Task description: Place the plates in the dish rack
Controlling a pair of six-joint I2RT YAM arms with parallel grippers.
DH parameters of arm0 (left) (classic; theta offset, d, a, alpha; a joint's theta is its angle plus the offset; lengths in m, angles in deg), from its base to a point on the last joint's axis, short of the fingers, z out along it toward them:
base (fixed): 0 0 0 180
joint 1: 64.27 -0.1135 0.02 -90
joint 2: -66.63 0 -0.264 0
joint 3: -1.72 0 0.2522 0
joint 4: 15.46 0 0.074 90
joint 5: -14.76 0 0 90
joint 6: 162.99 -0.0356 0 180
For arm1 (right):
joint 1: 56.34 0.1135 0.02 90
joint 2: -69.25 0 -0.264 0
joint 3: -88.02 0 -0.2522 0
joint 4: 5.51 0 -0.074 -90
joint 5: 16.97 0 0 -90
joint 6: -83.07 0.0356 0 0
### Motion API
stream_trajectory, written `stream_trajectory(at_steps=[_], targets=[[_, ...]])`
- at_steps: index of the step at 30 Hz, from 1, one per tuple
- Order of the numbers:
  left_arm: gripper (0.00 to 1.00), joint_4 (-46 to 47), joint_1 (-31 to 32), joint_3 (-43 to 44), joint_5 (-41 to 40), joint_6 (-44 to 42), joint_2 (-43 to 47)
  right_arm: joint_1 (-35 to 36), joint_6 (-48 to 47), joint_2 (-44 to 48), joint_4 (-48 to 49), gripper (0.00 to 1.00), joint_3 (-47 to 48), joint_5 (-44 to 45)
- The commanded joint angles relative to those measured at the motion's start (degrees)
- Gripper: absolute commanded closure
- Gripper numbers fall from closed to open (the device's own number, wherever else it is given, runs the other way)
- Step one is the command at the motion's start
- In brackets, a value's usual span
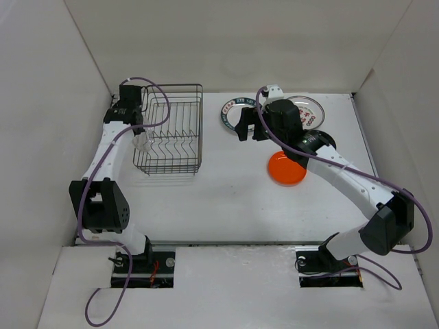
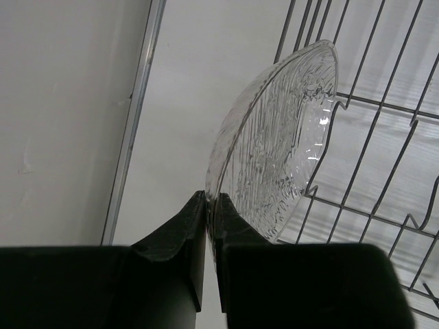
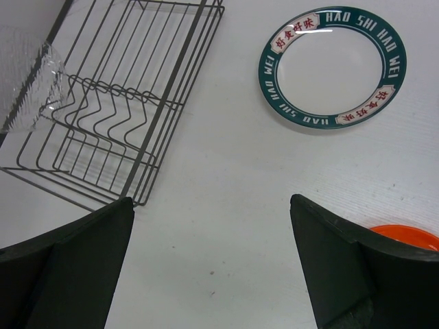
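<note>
Left gripper (image 2: 209, 202) clamps the rim of a clear ribbed plastic plate (image 2: 281, 137), held on edge at the left end of the dark wire dish rack (image 1: 175, 85), upper left of the overhead view; no plate stands released in it yet. Right gripper (image 1: 251, 129), jaws spread wide and empty, hangs near a green-rimmed white plate (image 1: 233, 113), a glossy orange plate (image 1: 287, 168) and a red-marked white plate (image 1: 309, 110), all lying on the white worktop (image 1: 226, 199).

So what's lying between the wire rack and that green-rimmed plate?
Nothing. In the right wrist view, the stretch of white table between the dish rack and the green-rimmed plate is bare.
</note>
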Motion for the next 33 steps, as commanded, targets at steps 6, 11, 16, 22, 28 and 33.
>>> stream_trajectory(at_steps=[6, 11, 16, 22, 28, 33], targets=[[1.00, -1.0, 1.4, 2.8, -3.7, 2.4, 0.6, 0.5, -0.4, 0.0, 1.7, 0.00, 0.1, -0.7], [1.00, -1.0, 1.4, 2.2, -3.7, 2.4, -1.4, 0.5, -0.4, 0.0, 1.7, 0.00, 0.1, -0.7], [0.98, -0.4, 1.9, 2.2, -2.9, 1.8, -1.9, 0.5, -1.0, 0.0, 1.7, 0.00, 0.1, -0.7], [0.66, 0.7, 3.6, 1.7, -2.3, 0.7, -0.7, 0.5, -1.0, -1.1, 1.7, 0.00, 0.1, -0.7], [0.32, 1.2, 3.6, 1.2, -2.3, 0.7, 1.1, -1.9, 1.0, -1.9, 4.0, 0.00, -2.5, -1.3], [0.00, 3.8, 3.6, 0.7, -2.3, -1.2, 7.9, -6.8, 8.2, 4.9, 5.8, 0.00, -11.5, 5.1]])
